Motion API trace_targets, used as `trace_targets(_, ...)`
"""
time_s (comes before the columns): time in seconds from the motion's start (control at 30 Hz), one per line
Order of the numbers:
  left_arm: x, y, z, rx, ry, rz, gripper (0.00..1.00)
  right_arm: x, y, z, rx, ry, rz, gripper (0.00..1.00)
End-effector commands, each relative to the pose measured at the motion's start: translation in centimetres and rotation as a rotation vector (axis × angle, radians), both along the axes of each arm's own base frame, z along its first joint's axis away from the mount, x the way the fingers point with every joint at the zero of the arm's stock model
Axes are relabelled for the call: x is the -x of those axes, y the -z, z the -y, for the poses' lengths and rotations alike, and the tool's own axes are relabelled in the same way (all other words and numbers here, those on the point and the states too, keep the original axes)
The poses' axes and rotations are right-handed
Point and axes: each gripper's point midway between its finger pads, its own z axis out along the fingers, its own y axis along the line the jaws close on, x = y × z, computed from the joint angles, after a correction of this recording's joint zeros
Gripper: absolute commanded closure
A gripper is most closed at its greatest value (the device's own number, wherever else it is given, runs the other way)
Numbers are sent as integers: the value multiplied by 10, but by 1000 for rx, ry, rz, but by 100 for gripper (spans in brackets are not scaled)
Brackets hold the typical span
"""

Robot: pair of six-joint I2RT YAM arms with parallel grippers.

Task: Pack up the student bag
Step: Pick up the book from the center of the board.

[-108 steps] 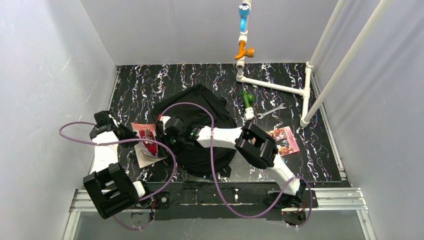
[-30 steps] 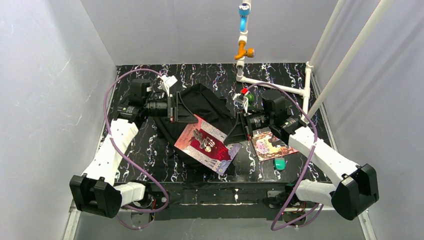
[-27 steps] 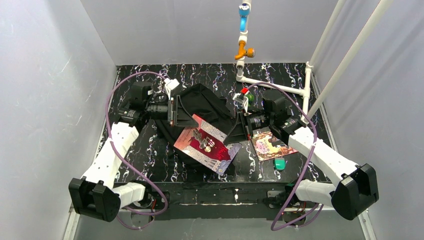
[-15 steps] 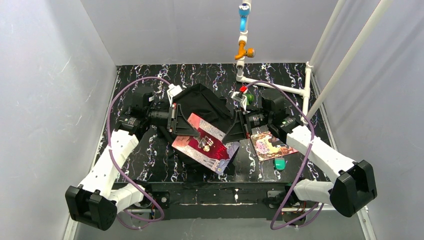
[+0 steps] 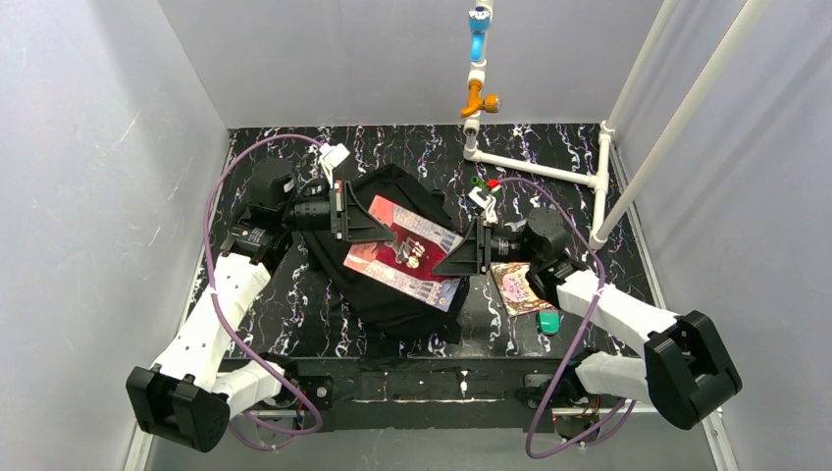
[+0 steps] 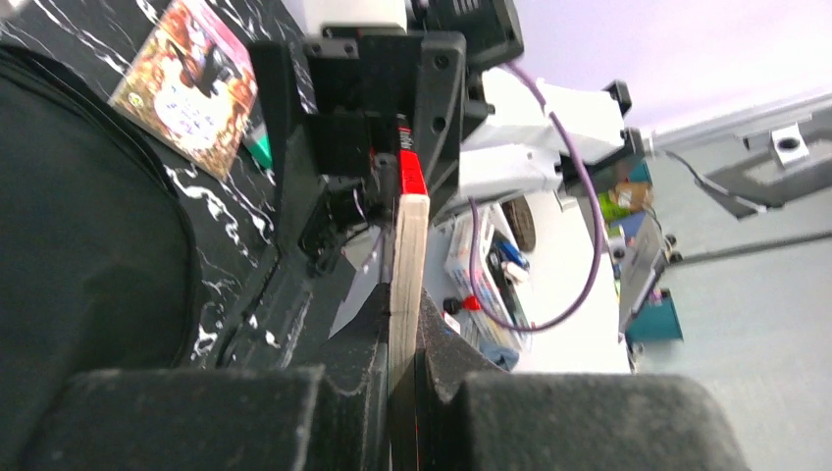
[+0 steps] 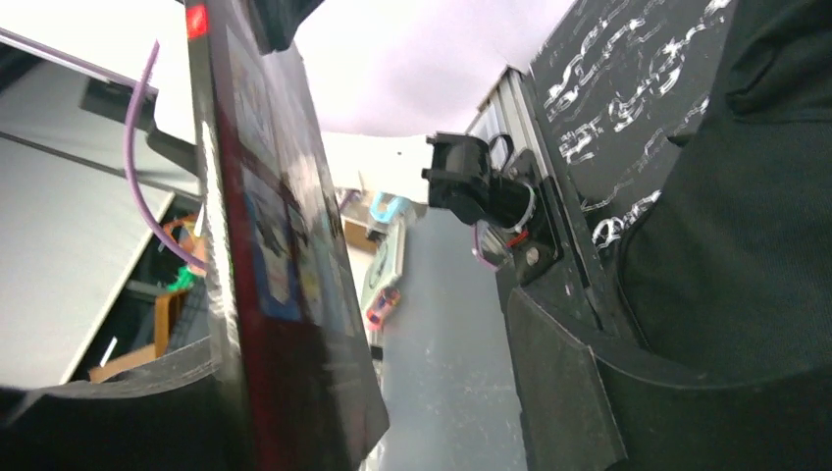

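L end effector (image 6: 403, 332) pinches book (image 6: 408, 250) edge-on, wrist cam only

The left end effector (image 6: 403, 329) is clamped on a book (image 6: 408, 245) seen edge-on, its cream pages pinched between the fingers. The right end effector (image 6: 385, 108) sits at the book's far end. The black bag (image 6: 88, 255) fills the left side, and a booklet (image 6: 186, 83) lies on the desk (image 6: 218, 196) beyond it.

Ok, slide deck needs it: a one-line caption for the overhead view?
Left tool pinches a red book over the student bag; right tool, jaws open, at its opposite edge.
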Motion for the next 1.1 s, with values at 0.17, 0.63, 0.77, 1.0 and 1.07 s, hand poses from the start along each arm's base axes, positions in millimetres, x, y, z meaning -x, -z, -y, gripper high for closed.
trace_targets(0.17,-17,-29,1,68,-87,62,100,0,-78,15,-367,122,-41,26)
trace_targets(0.63,-44,17,-5,-65,-259,-114,52,-26,-65,18,-327,296,-233,99)
trace_targets(0.77,-56,58,-43,-342,-495,-105,18,-53,-34,24,-85,516,-217,99)
trace_targets(1.0,-59,98,-59,-366,-667,-170,17,-86,-17,154,315,1244,-8,99)
trace_targets(1.07,-49,107,-35,-399,-546,-110,18,-85,-24,190,420,1373,83,99)
